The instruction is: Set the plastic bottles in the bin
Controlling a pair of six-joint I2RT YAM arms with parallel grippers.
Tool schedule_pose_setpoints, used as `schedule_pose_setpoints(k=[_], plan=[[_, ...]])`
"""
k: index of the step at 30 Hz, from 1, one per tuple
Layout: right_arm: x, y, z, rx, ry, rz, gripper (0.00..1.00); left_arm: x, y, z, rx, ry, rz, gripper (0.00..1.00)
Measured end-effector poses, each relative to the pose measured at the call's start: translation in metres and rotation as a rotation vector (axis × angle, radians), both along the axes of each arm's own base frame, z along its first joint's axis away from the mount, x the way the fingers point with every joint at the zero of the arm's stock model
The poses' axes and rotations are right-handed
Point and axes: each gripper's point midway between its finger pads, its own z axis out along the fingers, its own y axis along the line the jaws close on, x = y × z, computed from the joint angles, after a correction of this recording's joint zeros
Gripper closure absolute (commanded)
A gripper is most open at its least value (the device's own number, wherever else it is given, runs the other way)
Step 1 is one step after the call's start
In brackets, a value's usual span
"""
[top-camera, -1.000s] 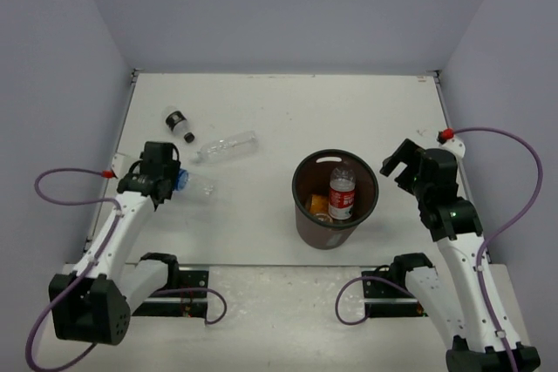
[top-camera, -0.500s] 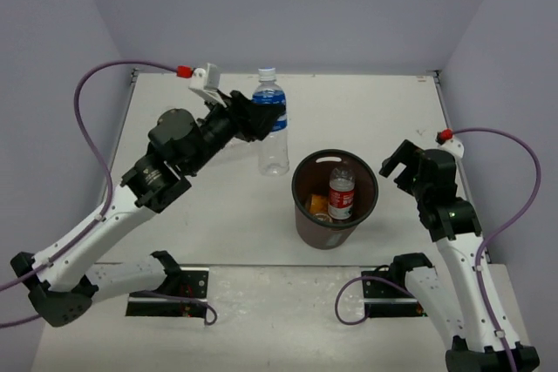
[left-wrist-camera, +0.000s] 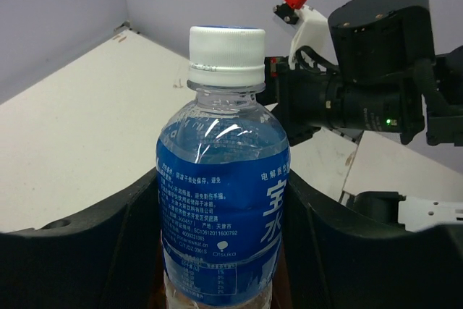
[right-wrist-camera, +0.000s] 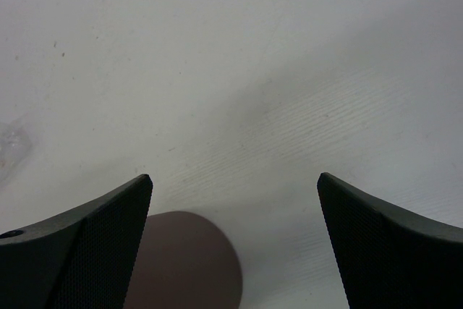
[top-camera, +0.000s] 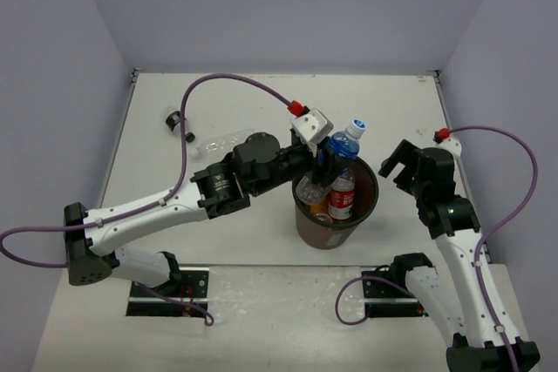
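Blue-labelled bottle [left-wrist-camera: 223,208] with white cap; red-labelled bottle [top-camera: 343,199]; dark brown bin [top-camera: 336,234]

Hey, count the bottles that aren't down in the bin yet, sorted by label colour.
Blue-label bottle: 1, in the left gripper
Black-label bottle: 1
Unlabelled clear bottle: 1
Total: 3

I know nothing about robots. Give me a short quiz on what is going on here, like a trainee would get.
1. Which label colour has the held bottle in the left gripper? A red, B blue, C black.
2. True or false: the right gripper is shut on a bottle.
3. Fill in: the red-label bottle sits inside the ____.
Key: 1 B; 2 false; 3 bin.
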Motion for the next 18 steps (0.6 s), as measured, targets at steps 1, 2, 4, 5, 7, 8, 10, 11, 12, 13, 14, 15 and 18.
schedule_pose_setpoints(k=[1, 2, 4, 5, 7, 8, 10, 11, 12, 13, 14, 15, 18], plan=[[0.0, 0.0, 0.0, 0.0, 0.0, 0.001, 0.01, 0.001, 0.001, -0.005, 0.005, 0.0, 0.003, 0.59], [0.001, 0.0, 0.0, 0.0, 0.001, 0.002, 0.01, 0.001, 0.001, -0.009, 0.011, 0.001, 0.007, 0.56], [0.001, 0.001, -0.001, 0.0, 0.006, 0.005, 0.01, 0.003, 0.002, -0.017, 0.024, 0.006, 0.019, 0.51], [0.001, 0.002, -0.002, 0.001, 0.008, 0.01, 0.01, 0.003, 0.001, -0.021, 0.028, 0.008, 0.022, 0.49], [0.001, 0.004, -0.003, 0.005, 0.013, 0.02, 0.01, 0.003, -0.002, -0.024, 0.03, 0.009, 0.023, 0.36], [0.001, 0.004, -0.004, 0.005, 0.014, 0.023, 0.01, 0.003, -0.003, -0.025, 0.03, 0.009, 0.023, 0.3], [0.001, 0.004, -0.005, 0.004, 0.015, 0.025, 0.01, 0.0, -0.006, -0.031, 0.042, 0.013, 0.016, 0.14], [0.001, 0.004, -0.005, 0.004, 0.017, 0.026, 0.01, 0.0, -0.006, -0.034, 0.047, 0.014, 0.014, 0.08], [0.001, 0.004, -0.006, 0.003, 0.018, 0.027, 0.01, -0.001, -0.007, -0.036, 0.053, 0.015, 0.012, 0.02], [0.0, 0.004, -0.007, 0.003, 0.019, 0.028, 0.01, -0.001, -0.007, -0.038, 0.058, 0.016, 0.01, 0.0], [0.0, 0.004, -0.007, 0.003, 0.021, 0.028, 0.01, -0.002, -0.007, -0.039, 0.063, 0.016, 0.006, 0.0], [0.0, 0.004, -0.008, 0.003, 0.022, 0.028, 0.01, -0.004, -0.008, -0.04, 0.066, 0.015, 0.001, 0.0], [0.0, 0.004, -0.009, 0.002, 0.024, 0.029, 0.01, -0.006, -0.009, -0.04, 0.068, 0.013, -0.013, 0.0]])
